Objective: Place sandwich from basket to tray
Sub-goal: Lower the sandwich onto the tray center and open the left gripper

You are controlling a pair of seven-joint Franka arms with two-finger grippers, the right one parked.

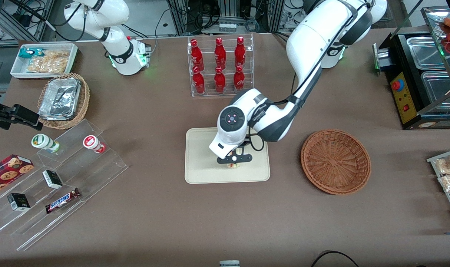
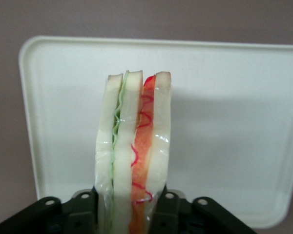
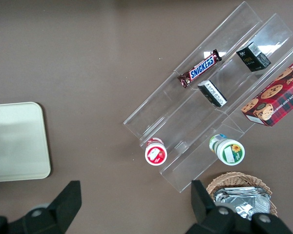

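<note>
Sandwich gripped above tray

Gripper [image 1: 234, 159] is positioned over the tray [image 1: 199, 163], roughly at its middle, nearer the front camera than the rack of red bottles [image 1: 219, 66]. Fingers [image 2: 168, 207] are closed on the sandwich [image 2: 134, 156], one on each bread face. The wedge stands on edge between them, with the green layer toward one finger and the red layer toward the other. Tray surface shows directly below the sandwich in the wrist view; contact between sandwich and tray cannot be determined. The basket [image 1: 335, 161] sits on the brown worktop [image 1: 154, 222], well apart from the fingers, toward the working arm's end, with nothing inside it
</note>
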